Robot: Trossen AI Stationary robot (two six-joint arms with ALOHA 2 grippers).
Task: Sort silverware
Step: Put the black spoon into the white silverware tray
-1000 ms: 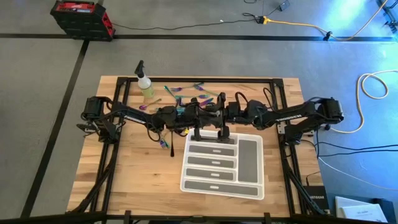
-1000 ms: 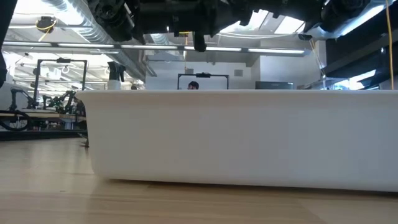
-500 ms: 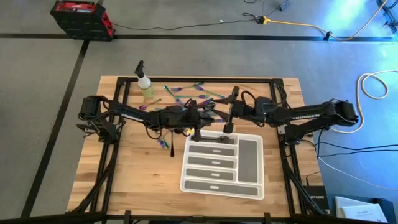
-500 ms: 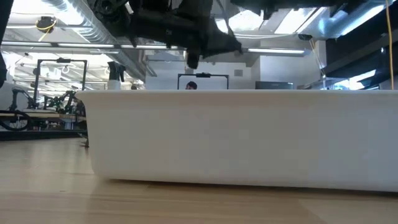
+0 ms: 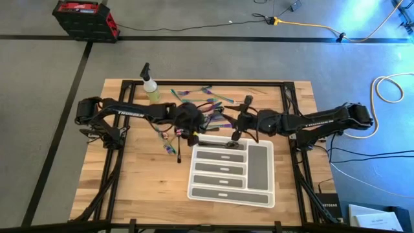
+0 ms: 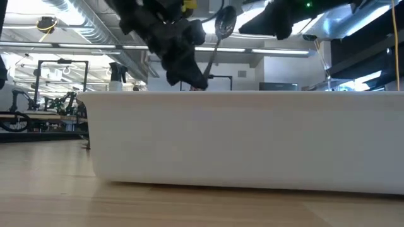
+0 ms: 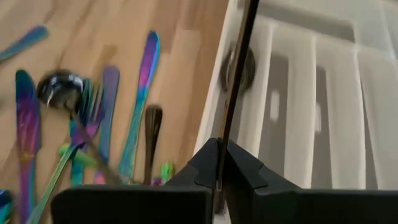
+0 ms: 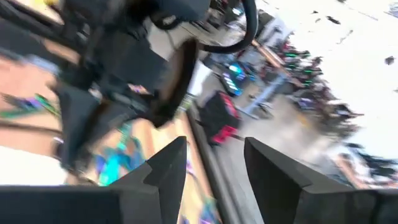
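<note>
A dark spoon (image 6: 214, 50) stands over the far left corner of the white compartment tray (image 5: 260, 162), with my left gripper (image 5: 194, 134) shut on it. The spoon's bowl (image 6: 225, 22) is up, above the fingers. Just to the right of it, over the tray's far edge, my right gripper (image 5: 236, 134) stands open with nothing between its fingers (image 8: 168, 168). The iridescent silverware (image 5: 206, 103) lies in a loose heap on the wood beyond the tray and shows in the left wrist view as forks, knives and a dark spoon (image 7: 93, 124). My left gripper pinches the dark spoon's slim handle (image 7: 221, 171) between its two fingertips, near the handle's free end. The fingers slant down from the table's left toward the tray and lie across the handle. The spoon is lifted clear and tilted, bowl end uppermost.
A yellow-green spray bottle (image 5: 152, 87) stands at the far left of the table. The tray's near wall (image 6: 240, 139) fills the low view. A few pieces of silverware (image 5: 171, 149) lie left of the tray. Bare wood lies left of and in front of the tray.
My left gripper has tipped steeply downward over the tray's far left corner, staying shut, and the dark spoon has swung up with its bowl above the fingers. My right gripper has rolled about its wrist and drawn slightly toward the table's right edge.
</note>
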